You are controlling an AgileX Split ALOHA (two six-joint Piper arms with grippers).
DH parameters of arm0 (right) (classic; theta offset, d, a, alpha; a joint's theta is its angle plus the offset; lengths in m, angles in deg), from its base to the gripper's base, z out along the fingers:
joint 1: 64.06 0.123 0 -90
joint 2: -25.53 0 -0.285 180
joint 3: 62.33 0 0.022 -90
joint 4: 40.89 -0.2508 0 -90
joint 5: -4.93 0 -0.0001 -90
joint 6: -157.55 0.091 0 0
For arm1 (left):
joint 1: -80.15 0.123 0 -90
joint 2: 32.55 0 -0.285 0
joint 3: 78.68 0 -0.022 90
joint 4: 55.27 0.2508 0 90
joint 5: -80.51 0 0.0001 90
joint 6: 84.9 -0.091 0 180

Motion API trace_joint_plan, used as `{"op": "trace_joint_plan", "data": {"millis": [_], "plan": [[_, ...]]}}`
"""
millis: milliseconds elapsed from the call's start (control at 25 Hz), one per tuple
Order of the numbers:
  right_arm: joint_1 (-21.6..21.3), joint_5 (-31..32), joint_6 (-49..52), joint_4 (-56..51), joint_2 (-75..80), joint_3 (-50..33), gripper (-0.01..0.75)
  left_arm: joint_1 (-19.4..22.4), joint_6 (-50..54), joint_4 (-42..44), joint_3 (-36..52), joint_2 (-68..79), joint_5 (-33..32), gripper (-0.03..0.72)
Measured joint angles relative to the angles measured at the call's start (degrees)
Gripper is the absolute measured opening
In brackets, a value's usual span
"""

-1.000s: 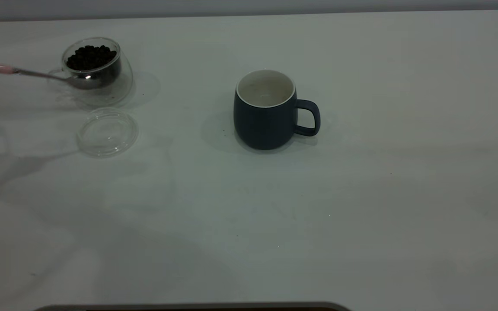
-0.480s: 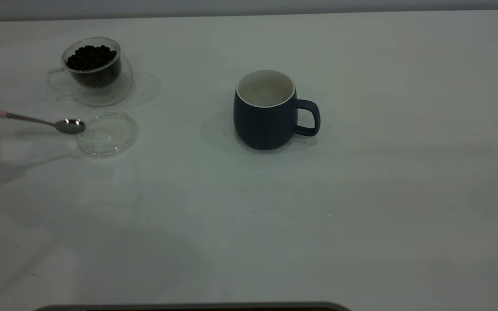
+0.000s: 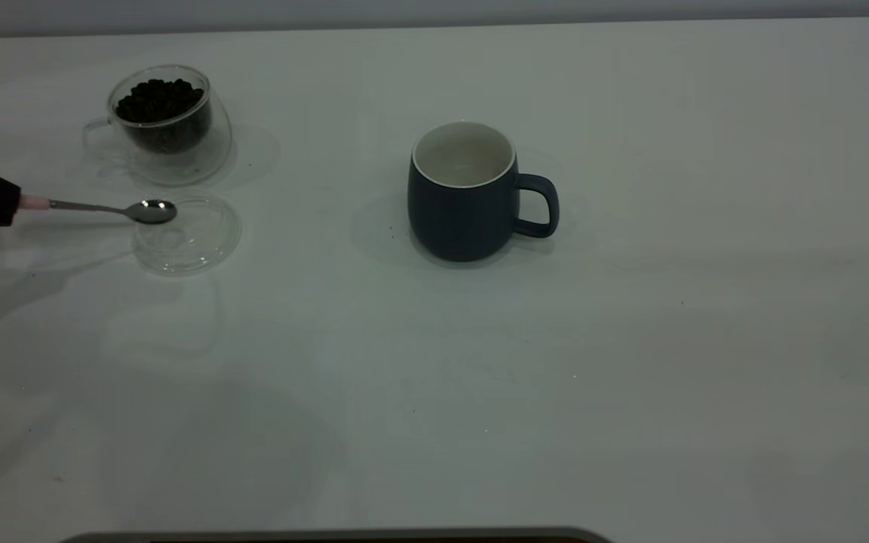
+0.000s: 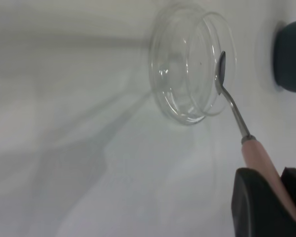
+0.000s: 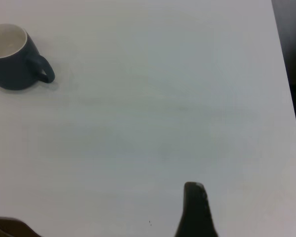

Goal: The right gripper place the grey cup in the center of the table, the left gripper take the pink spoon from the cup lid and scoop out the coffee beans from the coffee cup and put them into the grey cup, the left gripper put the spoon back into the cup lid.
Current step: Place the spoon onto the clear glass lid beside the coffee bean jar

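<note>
My left gripper at the table's left edge is shut on the pink handle of the pink spoon. The spoon's shiny bowl hovers over the left rim of the clear cup lid and looks empty. In the left wrist view the gripper clamps the spoon above the lid. The coffee cup with coffee beans stands behind the lid. The grey cup stands mid-table, handle to the right. My right gripper is parked far from the grey cup.
The white table stretches wide to the right and front of the grey cup. The grey cup's edge shows in the left wrist view beyond the lid. The table's right edge shows in the right wrist view.
My left gripper lowered the spoon from in front of the coffee cup, then moved it right, so the spoon's bowl now sits over the lid's rim. The cups have not moved.
</note>
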Motion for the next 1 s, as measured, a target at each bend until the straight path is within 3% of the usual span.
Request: {"op": "trace_joint_plan", "data": {"millis": [560, 1000], "plan": [[0.0, 0.0, 0.0, 0.0, 0.0, 0.0, 0.588, -3.2, -4.3, -6.3, -0.2, 4.8, 1.3, 0.12], [0.0, 0.0, 0.0, 0.0, 0.0, 0.0, 0.588, -3.4, -5.7, -9.7, -0.2, 7.1, 1.3, 0.12]]}}
